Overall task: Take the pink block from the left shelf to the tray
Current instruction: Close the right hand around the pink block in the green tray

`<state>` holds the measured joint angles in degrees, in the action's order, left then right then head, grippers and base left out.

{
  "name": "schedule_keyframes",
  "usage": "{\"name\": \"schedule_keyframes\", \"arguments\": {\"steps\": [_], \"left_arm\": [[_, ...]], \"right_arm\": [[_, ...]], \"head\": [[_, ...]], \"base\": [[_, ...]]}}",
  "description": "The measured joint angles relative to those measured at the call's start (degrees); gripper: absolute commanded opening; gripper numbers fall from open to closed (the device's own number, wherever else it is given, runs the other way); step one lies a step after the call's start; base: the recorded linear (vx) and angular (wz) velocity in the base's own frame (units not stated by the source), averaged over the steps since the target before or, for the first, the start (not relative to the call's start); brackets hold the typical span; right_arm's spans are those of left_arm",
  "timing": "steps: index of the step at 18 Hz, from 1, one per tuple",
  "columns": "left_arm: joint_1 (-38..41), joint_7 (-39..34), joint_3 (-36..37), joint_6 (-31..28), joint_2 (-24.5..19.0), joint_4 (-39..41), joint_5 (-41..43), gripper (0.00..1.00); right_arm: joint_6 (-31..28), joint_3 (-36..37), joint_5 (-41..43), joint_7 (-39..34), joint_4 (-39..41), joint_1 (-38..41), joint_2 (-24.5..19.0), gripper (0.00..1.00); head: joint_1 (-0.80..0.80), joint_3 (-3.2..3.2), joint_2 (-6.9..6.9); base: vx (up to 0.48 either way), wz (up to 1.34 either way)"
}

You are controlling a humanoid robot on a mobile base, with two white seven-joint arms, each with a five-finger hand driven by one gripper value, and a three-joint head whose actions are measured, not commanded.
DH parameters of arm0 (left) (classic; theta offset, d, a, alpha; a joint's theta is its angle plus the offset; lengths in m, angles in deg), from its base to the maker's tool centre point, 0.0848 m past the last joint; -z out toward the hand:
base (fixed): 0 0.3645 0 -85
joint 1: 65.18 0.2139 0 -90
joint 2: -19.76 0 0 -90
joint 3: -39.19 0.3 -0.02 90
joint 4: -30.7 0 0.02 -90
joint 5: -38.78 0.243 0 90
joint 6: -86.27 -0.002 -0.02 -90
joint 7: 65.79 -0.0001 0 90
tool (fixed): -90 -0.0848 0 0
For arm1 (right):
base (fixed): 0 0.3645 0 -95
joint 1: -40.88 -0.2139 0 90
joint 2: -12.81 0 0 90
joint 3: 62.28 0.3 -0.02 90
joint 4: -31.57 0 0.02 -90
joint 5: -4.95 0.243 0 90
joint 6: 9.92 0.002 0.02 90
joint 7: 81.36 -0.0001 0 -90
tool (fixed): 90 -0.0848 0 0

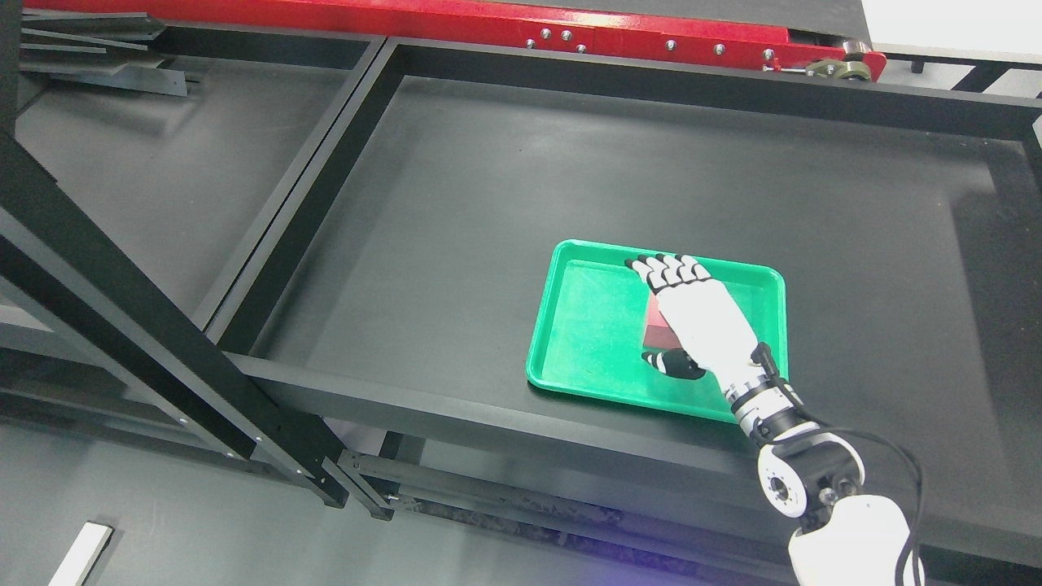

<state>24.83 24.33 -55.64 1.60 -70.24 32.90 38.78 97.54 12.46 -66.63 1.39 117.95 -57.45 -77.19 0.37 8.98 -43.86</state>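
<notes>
Pink block (656,324) is lying inside the glossy green tray (586,325) on the matte black counter (456,203), right hand (702,316) open over it.

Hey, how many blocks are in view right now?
1. A pink block sits over the green tray, mostly covered by the right hand. Another could be hidden beneath the hand.

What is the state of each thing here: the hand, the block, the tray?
Right hand: over the tray, fingers extended, thumb beside the block; not grasping it.
Pink block: inside the tray, mostly hidden under the hand.
Green tray: flat on the black shelf surface, holding only the block.
</notes>
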Motion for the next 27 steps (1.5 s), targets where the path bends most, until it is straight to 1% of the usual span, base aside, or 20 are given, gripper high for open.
{"name": "schedule_keyframes", "arguments": {"steps": [5, 8, 16, 21, 24, 27], "left_arm": [[0.00, 0.00, 0.00, 0.00, 0.00, 0.00, 0.00, 1.00], [0.00, 0.00, 0.00, 0.00, 0.00, 0.00, 0.00, 1.00], [0.00, 0.00, 0.00, 0.00, 0.00, 0.00, 0.00, 1.00], [0.00, 0.00, 0.00, 0.00, 0.00, 0.00, 0.00, 1.00], [0.00, 0.00, 0.00, -0.01, 0.00, 0.00, 0.00, 1.00], [0.00, 0.00, 0.00, -0.01, 0.00, 0.00, 0.00, 1.00]], "right_arm": [[0.32, -0.67, -0.14, -1.28, -0.94, 0.05, 0.00, 0.99], [0.34, -0.81, -0.18, -2.73, -2.18, -1.04, 0.00, 0.99], [0.27, -1.01, -0.24, -3.37, -6.02, -3.37, 0.00, 0.98], [0.04, -0.90, -0.29, -4.99, -8.27, -3.97, 0.00, 0.98], [-0.20, -0.52, -0.30, -5.68, -9.27, -3.97, 0.00, 0.95], [-0.46, -0.16, -0.31, -5.98, -10.05, -3.92, 0.00, 0.88]], "head": [[0.00, 0.00, 0.00], [0.00, 0.00, 0.00], [0.00, 0.00, 0.00], [0.00, 0.00, 0.00], [0.00, 0.00, 0.00], [0.00, 0.00, 0.00]], "base": [[0.028, 0.00], [0.035, 0.00], [0.045, 0.00], [0.024, 0.00], [0.016, 0.00], [0.009, 0.00]]}}
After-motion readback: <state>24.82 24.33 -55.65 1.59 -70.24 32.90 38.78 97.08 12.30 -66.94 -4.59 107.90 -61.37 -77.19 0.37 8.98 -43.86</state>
